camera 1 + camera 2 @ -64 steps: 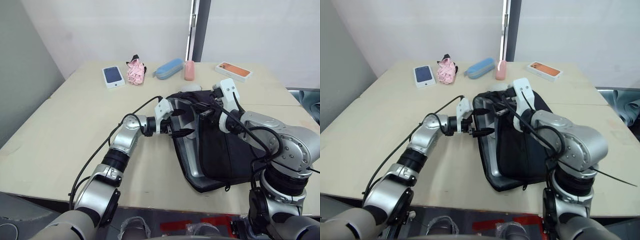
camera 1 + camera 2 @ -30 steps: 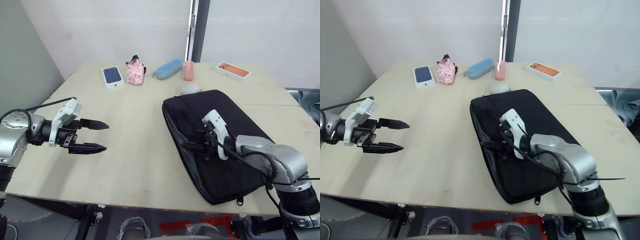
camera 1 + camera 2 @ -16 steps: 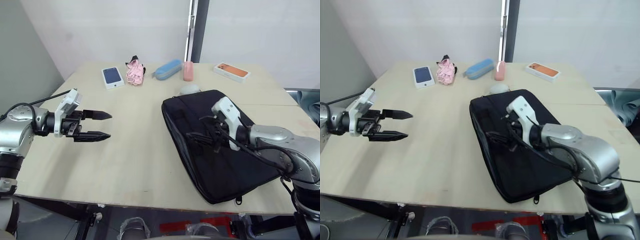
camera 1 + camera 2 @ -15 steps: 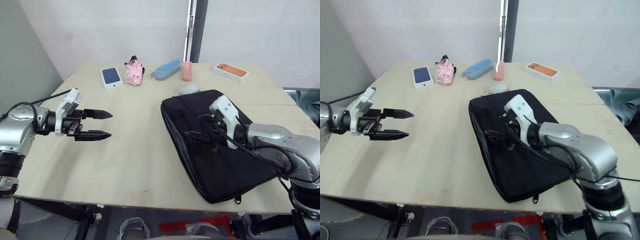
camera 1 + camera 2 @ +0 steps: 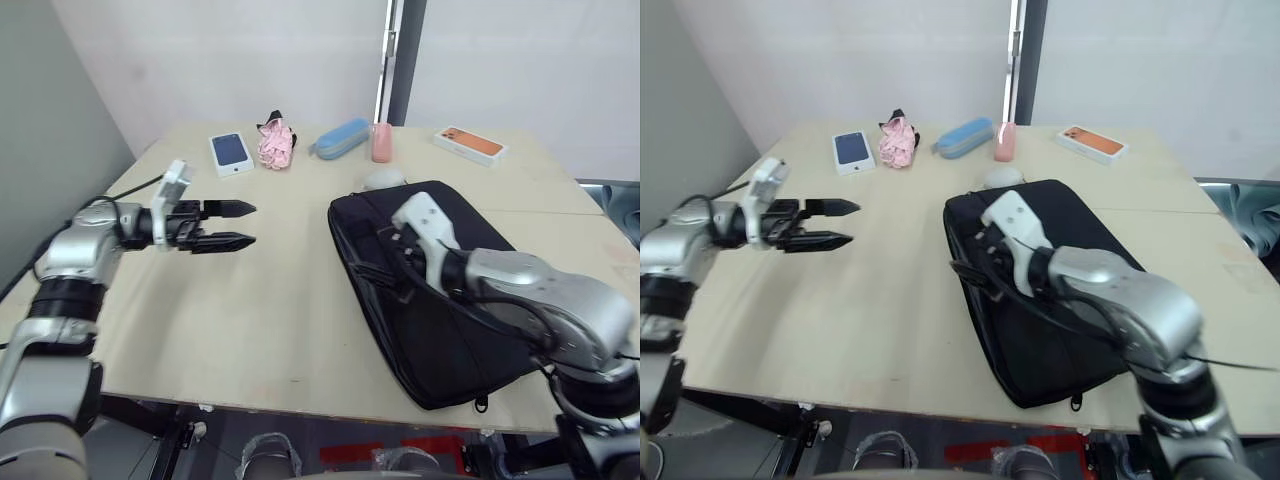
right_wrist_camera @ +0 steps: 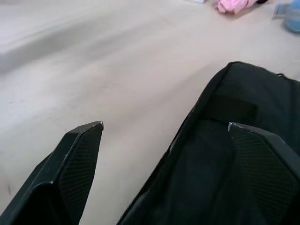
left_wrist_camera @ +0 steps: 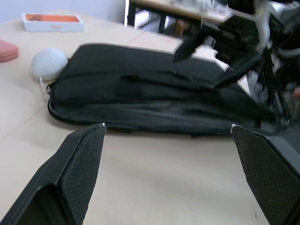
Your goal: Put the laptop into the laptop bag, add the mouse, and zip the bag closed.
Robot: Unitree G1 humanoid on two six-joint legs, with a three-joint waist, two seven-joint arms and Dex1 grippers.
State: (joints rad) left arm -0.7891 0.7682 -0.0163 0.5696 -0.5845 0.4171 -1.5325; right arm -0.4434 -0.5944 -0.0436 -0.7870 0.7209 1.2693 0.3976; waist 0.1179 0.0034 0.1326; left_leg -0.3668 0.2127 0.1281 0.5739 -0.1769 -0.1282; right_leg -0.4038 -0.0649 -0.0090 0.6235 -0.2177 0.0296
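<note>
The table (image 5: 250, 310) was pale wood. The bag (image 5: 440, 330) lay flat at right of frame, the mouse (image 5: 384, 179) touching its upper edge. A phone (image 5: 231, 151), pink cloth (image 5: 274, 143), blue case (image 5: 339, 139), pink item (image 5: 381, 142) and orange box (image 5: 469, 144) lined the top.

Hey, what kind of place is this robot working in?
Probably an indoor lab or test room rather than a home. A plain light wooden table stands against bare white walls, and everyday items are laid out like props: a black laptop bag, two boxed phones and a blue case.
</note>
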